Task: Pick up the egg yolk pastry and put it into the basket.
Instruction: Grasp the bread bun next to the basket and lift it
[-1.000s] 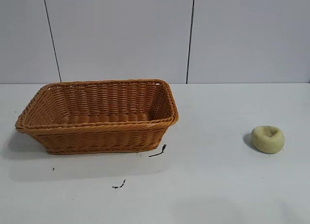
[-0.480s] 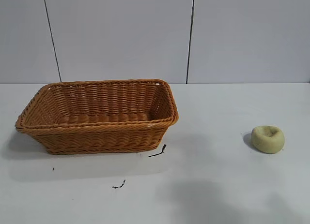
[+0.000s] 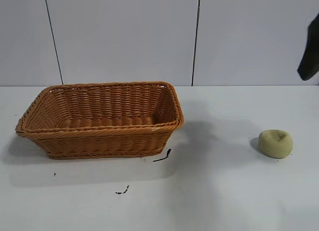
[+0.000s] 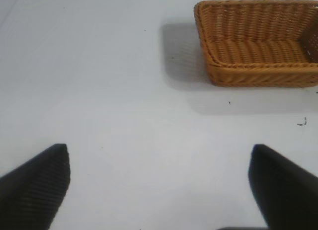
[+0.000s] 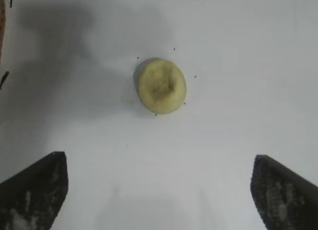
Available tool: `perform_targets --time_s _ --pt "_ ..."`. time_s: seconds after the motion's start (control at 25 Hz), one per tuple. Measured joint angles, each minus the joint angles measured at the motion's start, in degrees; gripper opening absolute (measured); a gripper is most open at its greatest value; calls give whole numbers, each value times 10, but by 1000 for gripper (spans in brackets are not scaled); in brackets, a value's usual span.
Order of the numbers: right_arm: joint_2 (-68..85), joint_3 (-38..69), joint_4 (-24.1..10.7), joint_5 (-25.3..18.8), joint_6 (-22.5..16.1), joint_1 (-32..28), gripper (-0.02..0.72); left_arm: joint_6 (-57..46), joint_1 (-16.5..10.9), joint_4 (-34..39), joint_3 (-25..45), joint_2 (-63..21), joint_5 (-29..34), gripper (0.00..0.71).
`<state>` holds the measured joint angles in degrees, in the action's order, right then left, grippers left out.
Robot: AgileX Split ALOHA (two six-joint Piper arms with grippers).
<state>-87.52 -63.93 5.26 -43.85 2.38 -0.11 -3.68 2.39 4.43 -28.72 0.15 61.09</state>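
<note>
White bench (image 3: 224, 191) carries the basket (image 3: 99, 118) at centre left and the egg yolk pastry (image 3: 275, 143) at lower right, well apart. Right pincer (image 5: 159, 190) hangs above the pastry, wide open, empty. Left pincer (image 4: 159, 185) likewise open, empty.

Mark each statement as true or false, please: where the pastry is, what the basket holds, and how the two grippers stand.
1. The egg yolk pastry lies on the table, apart from the basket. True.
2. The basket holds a second pastry. False: its inside shows only wicker.
3. The right gripper is shut on the pastry. False: its fingers are spread wide, with the pastry lying untouched ahead of them.
4. The left gripper is open over bare table. True.
5. The basket lies overturned. False: it stands upright, its opening facing up.
</note>
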Motion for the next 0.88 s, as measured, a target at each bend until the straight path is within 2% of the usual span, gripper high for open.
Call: perform_targets --time_s 0.28,0.6,0.88 --pt "-141 -77 -8 -11 22 45 693 0 0 0 0 0 0 696" --pt "-221 -81 -39 81 12 48 693 0 0 0 0 0 0 696" --pt "-293 -82 -45 113 11 48 693 0 0 0 0 0 0 696"
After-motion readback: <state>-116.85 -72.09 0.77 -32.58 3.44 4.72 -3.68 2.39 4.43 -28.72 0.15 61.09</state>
